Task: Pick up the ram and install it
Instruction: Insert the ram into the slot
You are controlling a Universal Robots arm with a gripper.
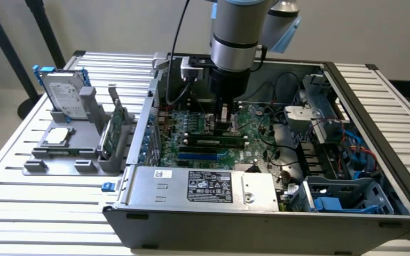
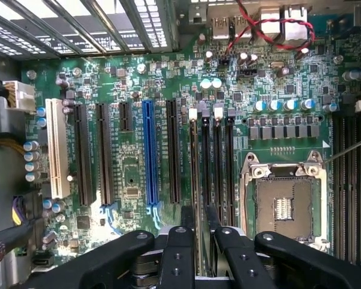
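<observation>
**Ram upright in its motherboard slot, gripper straddling it**

The ram (image 2: 196, 174) stands edge-on in one of the long memory slots beside the CPU socket (image 2: 286, 201). It looks seated rather than carried, which suits a stick that has to be pressed straight down between the white end latches (image 2: 192, 112). In the exterior view the ram (image 1: 205, 142) lies near the middle of the open computer case (image 1: 262, 229), with the gripper (image 1: 223, 124) just toward 12 o'clock of it, pointing straight down. In the wrist view the gripper (image 2: 199, 220) has its fingers (image 2: 187, 220) narrowly parted, one on each side of the stick, with a gap wider than the board. I judge the grip to be slack. The power supply (image 1: 205, 186) sits at 6 o'clock of the ram. Outside the case, at 9 o'clock, is the parts tray (image 1: 55, 165) with the hard drive (image 1: 66, 96).
</observation>
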